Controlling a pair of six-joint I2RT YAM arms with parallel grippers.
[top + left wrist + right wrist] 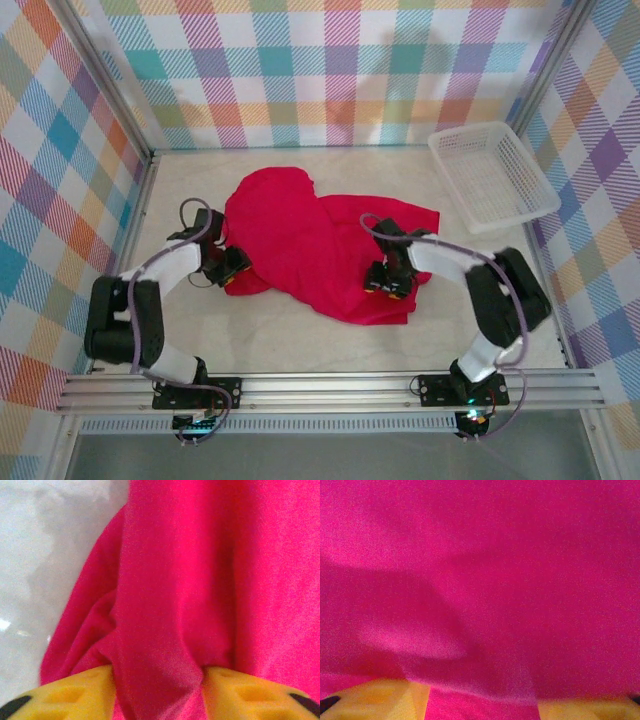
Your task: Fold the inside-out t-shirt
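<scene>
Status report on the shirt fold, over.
Left gripper and right gripper: cloth between fingers, grip unclear. T-shirt crumpled mid-table, not folded. White basket apart, far right; nothing blocking.

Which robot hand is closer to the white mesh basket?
Right. The right gripper is on the crimson-red cloth t-shirt, nearer the white mesh basket; the left gripper is at the shirt's left edge.

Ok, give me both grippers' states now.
Left gripper: t-shirt bunched between fingers, grip cannot be told.
Right gripper: t-shirt between fingers, cannot be told.
</scene>
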